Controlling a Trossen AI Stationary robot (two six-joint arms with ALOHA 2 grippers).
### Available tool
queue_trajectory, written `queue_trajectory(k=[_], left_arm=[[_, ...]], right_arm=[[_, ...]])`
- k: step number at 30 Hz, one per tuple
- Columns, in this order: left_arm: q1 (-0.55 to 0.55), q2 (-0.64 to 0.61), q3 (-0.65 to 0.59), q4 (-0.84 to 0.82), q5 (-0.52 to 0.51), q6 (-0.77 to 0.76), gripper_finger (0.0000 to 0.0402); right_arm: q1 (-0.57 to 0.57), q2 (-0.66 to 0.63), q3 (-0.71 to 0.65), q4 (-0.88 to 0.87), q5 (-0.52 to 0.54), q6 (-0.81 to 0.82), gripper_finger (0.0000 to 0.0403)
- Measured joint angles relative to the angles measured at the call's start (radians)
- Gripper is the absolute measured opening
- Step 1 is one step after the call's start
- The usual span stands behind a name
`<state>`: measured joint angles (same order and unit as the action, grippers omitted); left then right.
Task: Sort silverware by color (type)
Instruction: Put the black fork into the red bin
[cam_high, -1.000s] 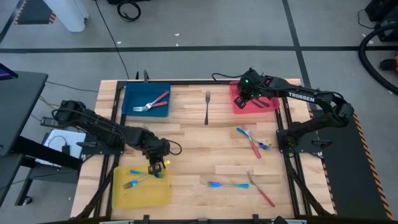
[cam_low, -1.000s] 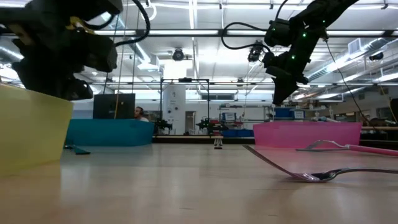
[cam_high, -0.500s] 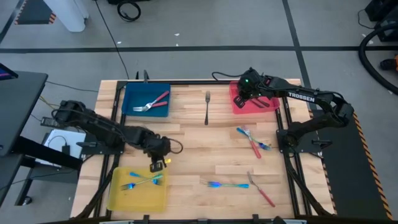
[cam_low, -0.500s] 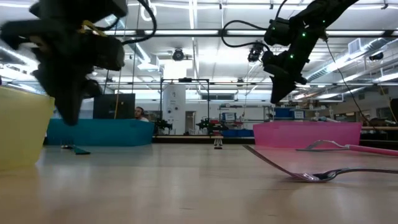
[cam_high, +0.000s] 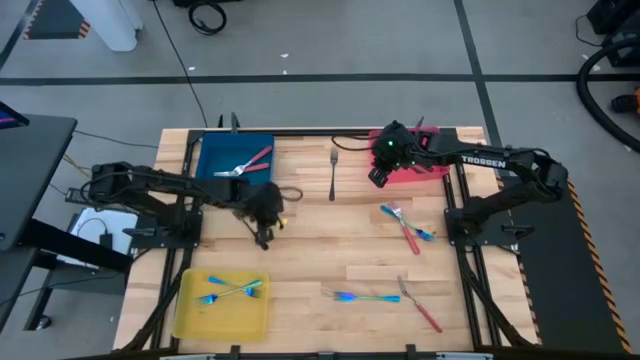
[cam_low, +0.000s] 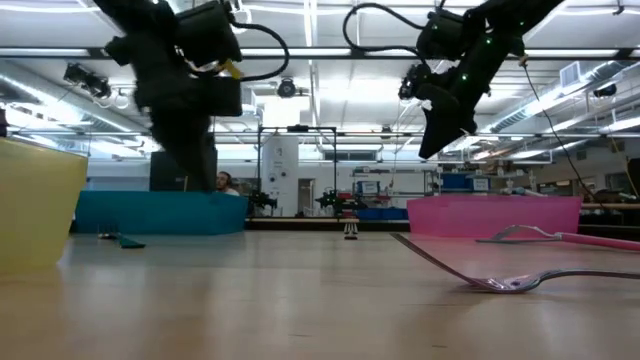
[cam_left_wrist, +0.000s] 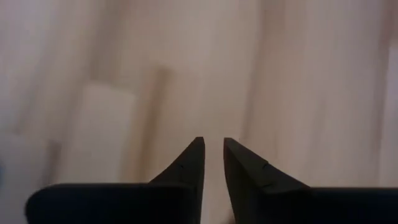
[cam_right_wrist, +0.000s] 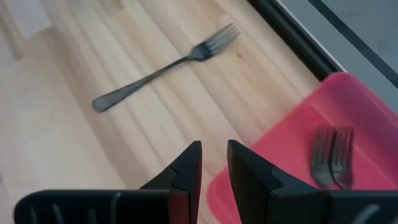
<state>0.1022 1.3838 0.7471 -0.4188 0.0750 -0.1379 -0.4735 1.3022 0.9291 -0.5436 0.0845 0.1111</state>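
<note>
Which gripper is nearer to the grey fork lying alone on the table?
Right. The right gripper hovers just beside the grey fork; the left gripper is farther, across the table.

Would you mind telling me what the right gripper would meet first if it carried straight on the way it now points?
Probably the bare wooden table: the right gripper points down at it beside the red tray, with the grey fork lying farther ahead, though depth is unclear.

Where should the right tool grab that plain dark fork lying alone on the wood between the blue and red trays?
Grip the dark fork mid-handle, coming straight down from above, fingers closing across its width. It lies flat on the table, tines toward the far edge, with bare wood on both sides. The slim handle is probably easier to pinch than the wider tines. The right tool is already close beside it.
</note>
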Motion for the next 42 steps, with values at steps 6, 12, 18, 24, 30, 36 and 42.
queue_trajectory(k=[6,12,18,24,30,36,42], left_arm=[[0.064,0.002,0.0,0.156,0.0,-0.004,0.0089],[0.096,0.011,0.0,0.461,-0.061,-0.102,0.0105],[0.162,0.012,0.0,0.699,-0.152,-0.167,0.0105],[0.238,0.053,0.028,0.803,-0.16,-0.221,0.0105],[0.276,0.203,0.234,0.683,-0.151,-0.166,0.0105],[0.284,0.387,0.477,0.442,-0.147,-0.169,0.0105],[0.318,0.562,0.63,0.318,0.011,-0.304,0.0105]], right_arm=[[0.043,0.0,0.0,0.038,0.007,0.01,0.0086],[0.065,0.0,0.0,0.042,0.01,0.022,0.0086],[0.066,0.0,0.0,0.044,0.083,0.07,0.0086],[0.065,0.0,0.0,0.079,0.186,0.072,0.0086],[0.064,0.0,0.0,0.11,0.185,0.072,0.0086],[0.064,0.0,0.0,0.109,0.196,0.094,0.0086],[0.064,0.0,0.0,0.105,0.31,0.159,0.0086]])
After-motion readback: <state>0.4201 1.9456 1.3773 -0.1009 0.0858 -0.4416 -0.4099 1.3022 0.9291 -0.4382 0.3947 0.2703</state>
